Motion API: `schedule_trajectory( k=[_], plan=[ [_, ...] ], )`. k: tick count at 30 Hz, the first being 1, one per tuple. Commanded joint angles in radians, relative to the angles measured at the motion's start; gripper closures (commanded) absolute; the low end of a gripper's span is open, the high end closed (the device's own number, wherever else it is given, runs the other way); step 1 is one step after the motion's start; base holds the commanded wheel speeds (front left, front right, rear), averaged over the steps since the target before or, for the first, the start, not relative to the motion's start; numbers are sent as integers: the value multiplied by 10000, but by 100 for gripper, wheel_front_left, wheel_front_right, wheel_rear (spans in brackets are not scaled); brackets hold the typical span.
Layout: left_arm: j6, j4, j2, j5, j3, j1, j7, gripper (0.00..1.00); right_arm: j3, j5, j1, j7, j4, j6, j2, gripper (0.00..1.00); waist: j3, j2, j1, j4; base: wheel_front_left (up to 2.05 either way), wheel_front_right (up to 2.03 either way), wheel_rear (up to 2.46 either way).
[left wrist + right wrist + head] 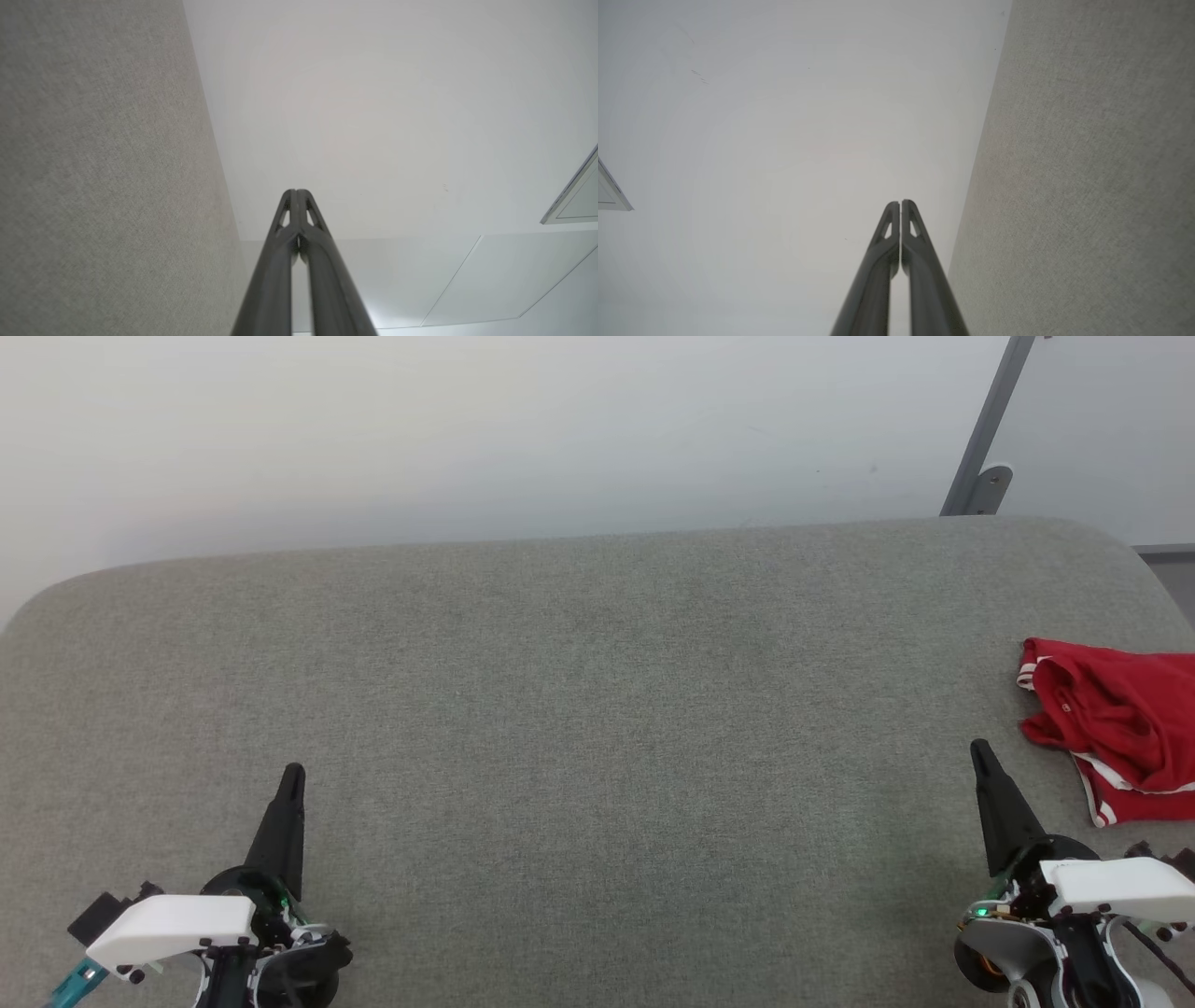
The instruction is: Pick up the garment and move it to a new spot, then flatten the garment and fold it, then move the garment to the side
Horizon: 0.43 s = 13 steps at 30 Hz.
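Note:
The red garment (1125, 723) lies crumpled at the far right of the grey cushioned surface (597, 728), cut off by the head view's right edge; white striped trim shows along its lower hem. My right gripper (980, 749) is at the lower right, just left of the garment and apart from it, fingers pressed together and empty. My left gripper (293, 771) is at the lower left, far from the garment, also shut and empty. Each wrist view confirms this: left gripper (296, 191), right gripper (899, 202), tips touching.
A white wall (467, 429) rises behind the surface's rounded far edge. A grey metal post with a bracket (985, 439) stands at the back right. The broad grey surface stretches between both grippers.

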Motion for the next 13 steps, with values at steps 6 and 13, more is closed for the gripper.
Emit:
schedule_trajectory(
  k=[6,13],
  plan=[
    [4,-3,-33,29,44,-150,54,100,0,40,-39,12,3,-3,13,100,0,0,0,0,0,0,0],
    [4,-2,-38,36,51,-151,50,100,-1,40,-39,12,3,-3,13,100,0,0,0,0,0,0,0]
  ],
)
